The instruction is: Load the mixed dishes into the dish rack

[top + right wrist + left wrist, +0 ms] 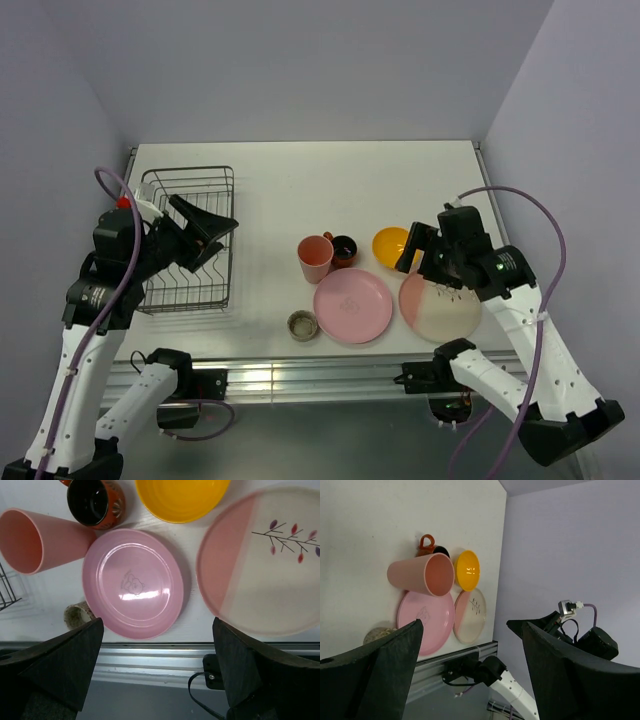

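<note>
Right hand (157,627), spread open and empty, frames the pink plate (132,582) at the centre of its wrist view and should probably catch that rim edge-on, since it lies flat on the surface (300,190); left hand (214,238), also open, hovers by the dish rack (186,285) at left.

Right wrist view cuts the orange-yellow bowl (182,497) off up top; the speckled cup (75,615) is almost wholly in view beside the right gripper (157,625).
</note>
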You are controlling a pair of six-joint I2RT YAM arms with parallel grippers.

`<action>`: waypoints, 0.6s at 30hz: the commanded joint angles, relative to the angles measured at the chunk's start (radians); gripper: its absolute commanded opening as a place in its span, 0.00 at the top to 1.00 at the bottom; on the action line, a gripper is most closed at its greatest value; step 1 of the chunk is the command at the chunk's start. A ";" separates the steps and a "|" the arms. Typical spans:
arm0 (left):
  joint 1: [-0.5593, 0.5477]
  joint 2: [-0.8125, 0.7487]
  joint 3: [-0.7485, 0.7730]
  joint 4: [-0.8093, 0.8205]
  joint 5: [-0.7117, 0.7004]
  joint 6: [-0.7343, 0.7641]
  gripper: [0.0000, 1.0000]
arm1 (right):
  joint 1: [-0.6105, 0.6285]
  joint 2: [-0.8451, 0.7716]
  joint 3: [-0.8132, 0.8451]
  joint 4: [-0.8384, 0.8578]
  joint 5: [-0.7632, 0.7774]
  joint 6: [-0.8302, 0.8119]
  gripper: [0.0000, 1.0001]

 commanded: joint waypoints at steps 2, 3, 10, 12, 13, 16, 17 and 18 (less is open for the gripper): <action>0.004 -0.023 -0.015 0.002 0.037 0.006 0.15 | -0.010 -0.078 -0.045 -0.034 0.077 0.015 0.03; 0.002 -0.036 -0.029 0.002 0.037 -0.002 0.17 | -0.011 -0.089 -0.055 -0.033 0.075 0.018 0.02; 0.004 -0.047 -0.014 -0.041 0.025 0.024 0.18 | -0.037 0.018 -0.126 0.076 0.112 -0.008 0.04; 0.002 -0.014 0.005 -0.039 0.049 0.032 0.18 | -0.065 0.113 -0.134 0.107 0.115 -0.010 0.05; 0.002 -0.001 0.012 -0.042 0.055 0.035 0.18 | -0.109 0.139 -0.134 0.140 0.094 -0.013 0.06; 0.002 0.043 0.049 -0.045 0.078 0.058 0.18 | -0.200 0.243 -0.137 0.222 0.000 -0.016 0.08; 0.002 0.054 0.060 -0.053 0.075 0.064 0.18 | -0.214 0.260 -0.134 0.242 -0.037 -0.019 0.09; 0.002 0.069 0.083 -0.067 0.072 0.078 0.17 | -0.225 0.280 -0.129 0.258 -0.054 -0.019 0.09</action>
